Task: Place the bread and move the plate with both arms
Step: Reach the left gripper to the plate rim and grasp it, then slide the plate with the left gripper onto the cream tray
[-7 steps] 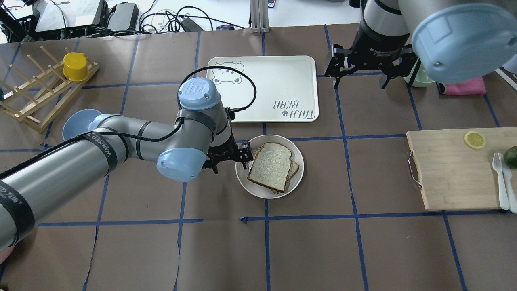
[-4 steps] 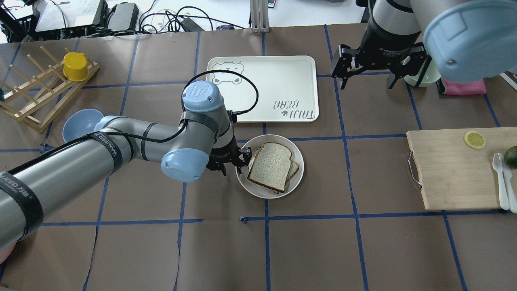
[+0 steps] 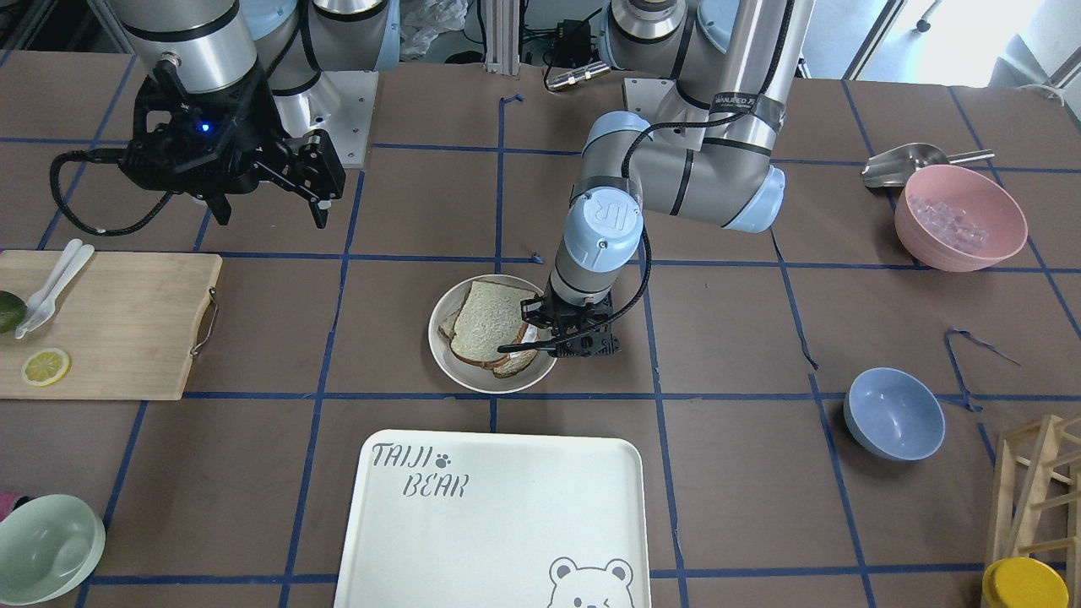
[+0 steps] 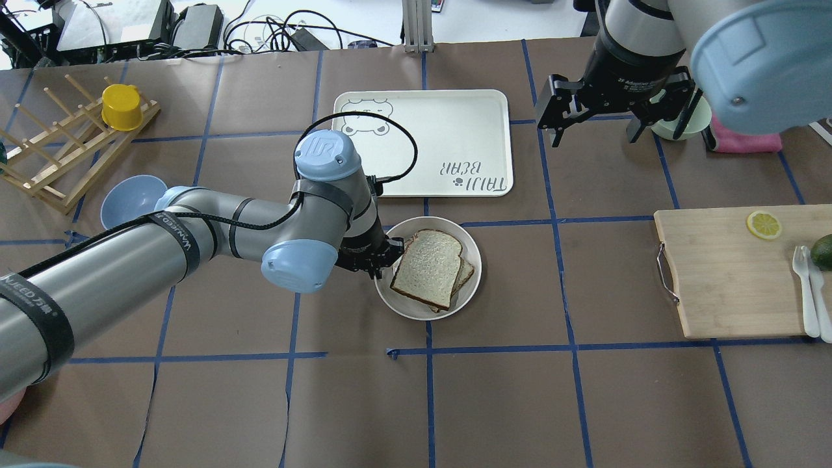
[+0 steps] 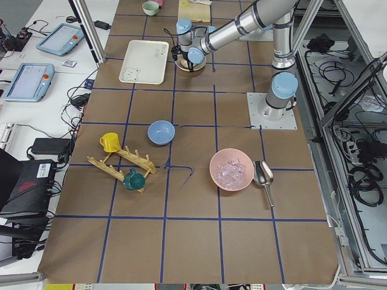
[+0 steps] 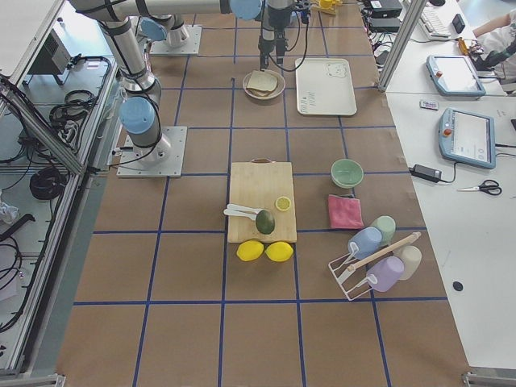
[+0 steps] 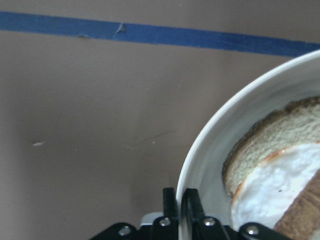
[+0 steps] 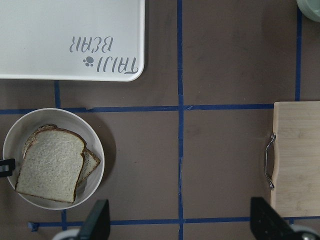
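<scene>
The plain bread (image 4: 427, 266) lies on top of a second slice with egg white (image 7: 270, 185) on the round off-white plate (image 4: 472, 255). My left gripper (image 4: 383, 257) is shut on the plate's left rim; in the left wrist view the jaws (image 7: 177, 202) pinch the rim (image 7: 215, 130). It shows in the front view (image 3: 540, 339) beside the bread (image 3: 490, 319). My right gripper (image 4: 614, 120) hangs open and empty, high above the table at the far right. Its wrist view looks down on the bread (image 8: 50, 165) and the plate (image 8: 95, 145).
The white "TAIJI BEAR" tray (image 4: 422, 140) lies just beyond the plate. A wooden cutting board (image 4: 728, 273) with a lemon slice and cutlery lies at the right. A blue bowl (image 4: 133, 195) and a wooden rack (image 4: 58, 156) stand at the left.
The left gripper has closed in on the plate's rim, and the plate with the bread has shifted slightly left. The right gripper has drifted to the right.
</scene>
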### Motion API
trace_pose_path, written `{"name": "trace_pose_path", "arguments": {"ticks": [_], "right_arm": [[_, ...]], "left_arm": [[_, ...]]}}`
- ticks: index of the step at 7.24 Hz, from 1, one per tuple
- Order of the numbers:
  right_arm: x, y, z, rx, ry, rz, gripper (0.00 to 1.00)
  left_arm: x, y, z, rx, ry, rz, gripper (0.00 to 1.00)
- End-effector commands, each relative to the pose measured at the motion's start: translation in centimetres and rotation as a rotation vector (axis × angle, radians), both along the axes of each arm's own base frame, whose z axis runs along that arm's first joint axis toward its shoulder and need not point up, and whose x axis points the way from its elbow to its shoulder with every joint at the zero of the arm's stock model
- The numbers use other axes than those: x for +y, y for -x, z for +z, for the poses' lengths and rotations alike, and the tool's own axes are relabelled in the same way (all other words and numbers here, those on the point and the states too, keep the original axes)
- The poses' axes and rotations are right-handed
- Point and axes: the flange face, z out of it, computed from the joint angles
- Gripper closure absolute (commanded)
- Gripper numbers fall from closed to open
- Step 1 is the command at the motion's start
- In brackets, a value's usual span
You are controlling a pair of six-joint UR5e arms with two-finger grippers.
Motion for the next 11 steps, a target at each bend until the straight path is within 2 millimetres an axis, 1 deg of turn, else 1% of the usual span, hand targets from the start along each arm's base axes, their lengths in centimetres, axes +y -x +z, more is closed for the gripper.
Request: {"name": "trace_pose_path", "arguments": {"ticks": [1,3,4,6,7,8,9,10,11], "right_arm": [[0.1,0.7,0.0,0.071,-0.004,-0.007,0.00],[0.1,0.7,0.1,0.068,0.002,-0.003,0.00],[0.1,0.6,0.1,0.061,-0.002,-0.001,0.00],[0.7,0.5,-0.1,0.039,-0.042,0.002,0.00],[0.6,1.1,-0.1,0.039,-0.044,-0.011,0.00],[0.5,1.4,-0.1,0.031,-0.046,-0.021,0.00],[0.5,1.4,-0.1,0.031,-0.046,-0.020,0.00],[0.7,1.2,0.0,0.007,-0.046,-0.020,0.00],[1.1,1.1,0.2,0.004,-0.059,-0.022,0.00]], "left_arm": [[-0.2,-0.5,1.4,0.009,0.029,-0.011,1.00],[-0.9,-1.2,2.6,0.038,0.056,0.016,1.00],[-1.5,-2.0,3.3,0.117,0.049,0.062,1.00],[-3.0,-3.8,4.8,0.196,0.062,0.128,1.00],[-4.5,-3.6,5.7,0.223,0.080,0.132,1.00],[-6.3,-3.4,7.1,0.241,0.107,0.132,1.00],[-8.3,-3.5,8.1,0.248,0.134,0.134,1.00],[-10.6,-5.2,8.5,0.264,0.155,0.157,1.00],[-12.9,-5.9,8.3,0.278,0.167,0.163,1.00]]}}
